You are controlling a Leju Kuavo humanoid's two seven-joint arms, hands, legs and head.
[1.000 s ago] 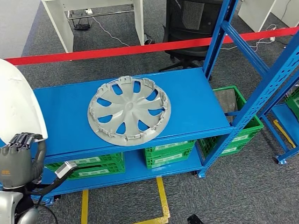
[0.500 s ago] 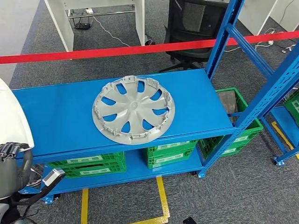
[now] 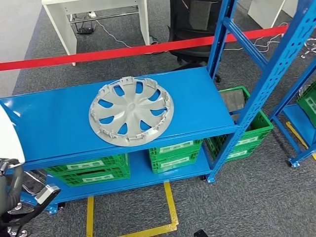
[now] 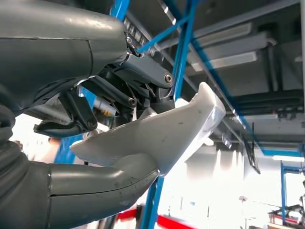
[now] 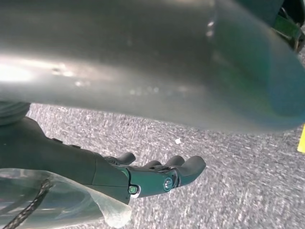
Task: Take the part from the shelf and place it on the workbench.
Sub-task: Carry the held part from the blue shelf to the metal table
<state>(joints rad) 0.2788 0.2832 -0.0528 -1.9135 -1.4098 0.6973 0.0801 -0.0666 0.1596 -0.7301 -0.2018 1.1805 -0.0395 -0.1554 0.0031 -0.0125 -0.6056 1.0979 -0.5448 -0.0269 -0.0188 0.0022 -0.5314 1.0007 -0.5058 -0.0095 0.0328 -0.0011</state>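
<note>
At lower left of the head view: left hand (image 3: pixel 8 185) below the shelf edge, dark fingers curled beside a white curved part (image 3: pixel 9 136). Left wrist view: left hand clamped on that white part, thumb (image 4: pixel 90 191) under it, fingers over it. Centered on the blue shelf (image 3: pixel 48 128): silver hubcap (image 3: pixel 131 110), lying flat, inner ribbed side up; round, so no long axis. Below: green crates (image 3: pixel 91 170) on the lower deck. Behind: red barrier tape (image 3: pixel 111 52), office chair (image 3: pixel 190 24). Right wrist view: right hand (image 5: pixel 158 176) over grey carpet (image 5: pixel 233 157), fingers extended side by side, holding nothing.
</note>
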